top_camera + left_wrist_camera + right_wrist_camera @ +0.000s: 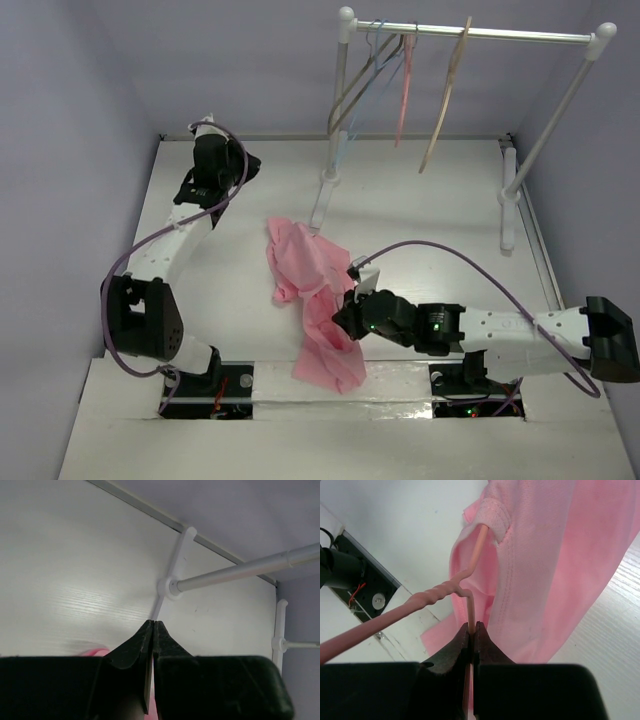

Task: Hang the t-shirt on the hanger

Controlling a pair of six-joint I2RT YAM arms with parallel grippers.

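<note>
The light pink t-shirt lies crumpled in the middle of the table, its lower end draped over the front edge. My right gripper sits at its right side. In the right wrist view this gripper is shut on the thin salmon-pink hanger just below its twisted neck. One wire of the hanger runs into the collar of the t-shirt. In the top view the hanger is hidden. My left gripper is shut and empty at the far left of the table, and also shows in its wrist view.
A white clothes rack stands at the back, with blue, grey, reddish-pink and tan wooden hangers on its bar. Its feet rest on the table near the t-shirt. The rack post shows ahead of my left gripper.
</note>
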